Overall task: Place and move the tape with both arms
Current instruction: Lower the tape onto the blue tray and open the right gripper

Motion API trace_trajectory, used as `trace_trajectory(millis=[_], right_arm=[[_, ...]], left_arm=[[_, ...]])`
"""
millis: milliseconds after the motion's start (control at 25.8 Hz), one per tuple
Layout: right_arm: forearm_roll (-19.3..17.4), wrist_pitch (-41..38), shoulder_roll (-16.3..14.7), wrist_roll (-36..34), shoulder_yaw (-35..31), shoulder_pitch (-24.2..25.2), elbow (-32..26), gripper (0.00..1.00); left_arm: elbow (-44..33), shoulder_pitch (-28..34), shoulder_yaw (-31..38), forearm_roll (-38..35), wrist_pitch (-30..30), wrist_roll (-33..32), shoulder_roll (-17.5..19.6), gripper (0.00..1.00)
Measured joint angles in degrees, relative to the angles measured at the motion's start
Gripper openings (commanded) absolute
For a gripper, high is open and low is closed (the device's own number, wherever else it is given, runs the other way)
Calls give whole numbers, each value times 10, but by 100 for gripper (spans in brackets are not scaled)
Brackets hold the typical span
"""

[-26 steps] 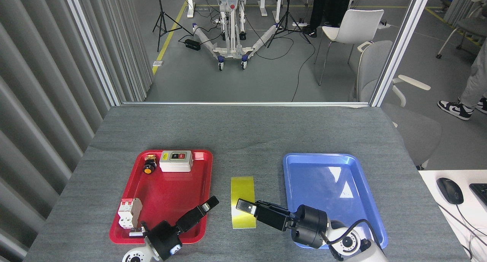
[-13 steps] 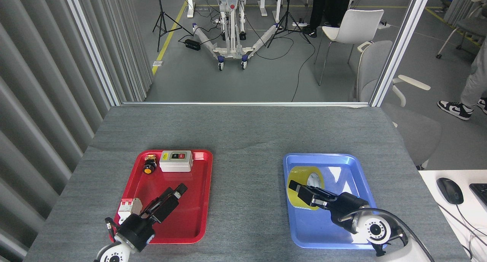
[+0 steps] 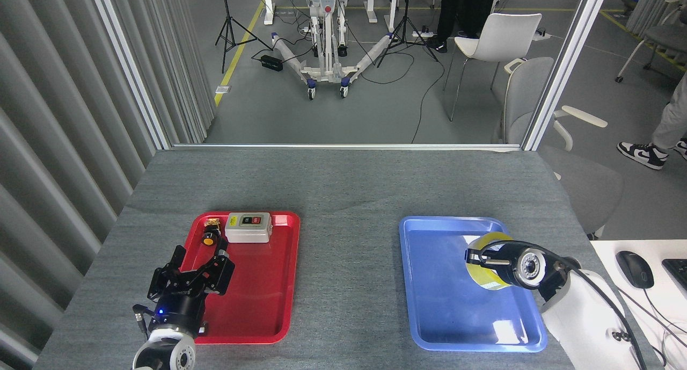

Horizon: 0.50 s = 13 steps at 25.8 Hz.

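- Grey worktop (image 3: 343,187) carries a red tray (image 3: 268,305) and a blue tray (image 3: 445,305)
- Right gripper (image 3: 475,258), jaws clamped on the tape (image 3: 485,278), hangs over the blue tray: release remains
- Left gripper (image 3: 201,262): jaws wide, empty

Hidden and cut-off parts of the scene

The right end effector (image 3: 477,256) faces end-on, its fingers hidden against the tape (image 3: 485,270), so its grip cannot be read. The left end effector (image 3: 206,252) covers the red tray (image 3: 268,284) at 9 o'clock. At 3 o'clock the frame cuts off a person's leg (image 3: 673,123) and a keyboard (image 3: 677,270).
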Motion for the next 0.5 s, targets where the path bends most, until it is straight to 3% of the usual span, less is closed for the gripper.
trace_trajectory(millis=[155,348,503], right_arm=[[0,6,-2,24,30,-23,24,18],[-1,19,6,34,48,-39,58,18],[-1,33,20,35,64,-52,89,18]], left_arm=[[-41,9,-30,-35,31,-18,5,100],[-57,11,-46,-220,38,-21,7,100],[-45,12,-52,-290,6,-24,7,100]])
